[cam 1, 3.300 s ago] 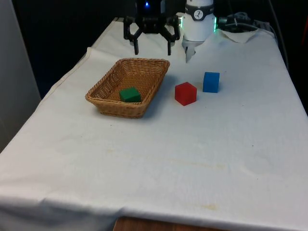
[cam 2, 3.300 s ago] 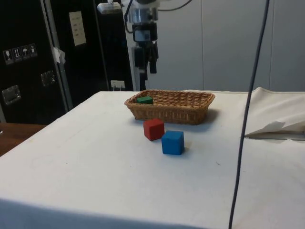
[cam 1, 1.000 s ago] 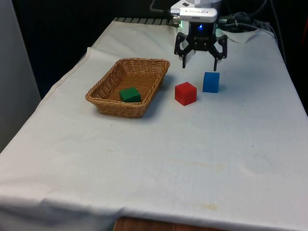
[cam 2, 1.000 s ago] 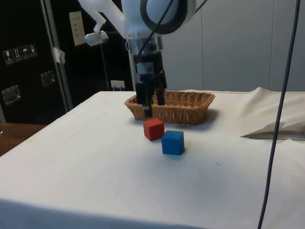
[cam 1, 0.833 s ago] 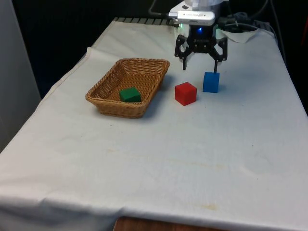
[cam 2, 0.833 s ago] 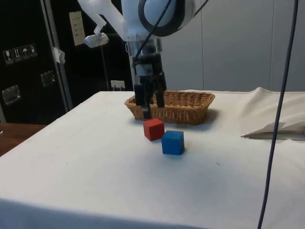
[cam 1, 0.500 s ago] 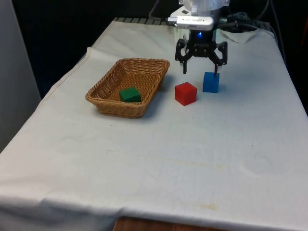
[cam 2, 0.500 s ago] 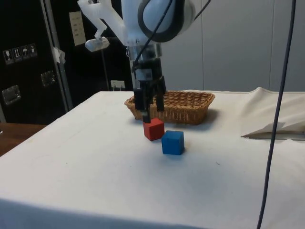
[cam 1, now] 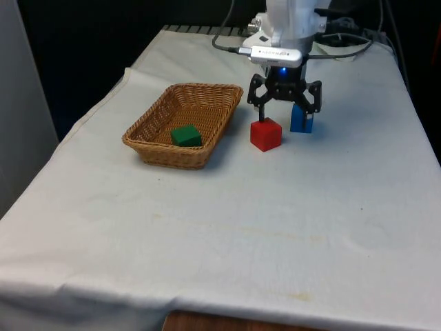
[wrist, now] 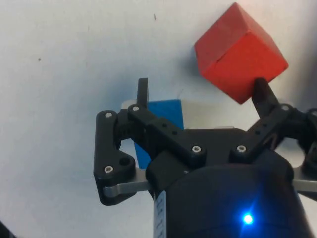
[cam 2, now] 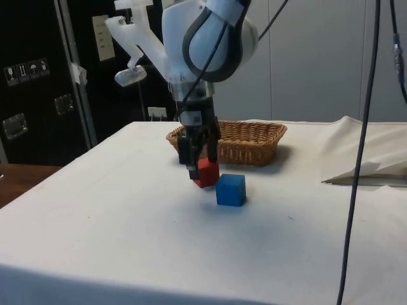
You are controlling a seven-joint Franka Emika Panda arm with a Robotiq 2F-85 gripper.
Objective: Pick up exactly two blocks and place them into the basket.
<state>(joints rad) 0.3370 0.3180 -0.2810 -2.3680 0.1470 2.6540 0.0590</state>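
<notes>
A red block (cam 1: 266, 134) and a blue block (cam 1: 301, 119) stand side by side on the white cloth, to the front view's right of a wicker basket (cam 1: 172, 157). A green block (cam 1: 186, 136) lies inside the basket. My gripper (cam 1: 284, 117) is open and low over the cloth, just above the two blocks. In the wrist view one finger (wrist: 260, 92) reaches the red block's (wrist: 241, 54) edge and the other finger (wrist: 142, 92) stands over the blue block (wrist: 166, 116). Nothing sits between them. In the side view the gripper (cam 2: 198, 166) partly hides the red block (cam 2: 207, 173).
A crumpled fold of white cloth (cam 2: 369, 166) lies towards the table's far end beside the robot's base. A black cable (cam 2: 356, 159) hangs across the side view. Open cloth stretches from the blocks to the table's front edge.
My gripper has left its place above the basket, crossed to the blocks and come down over them, open all the while. The blocks have not moved.
</notes>
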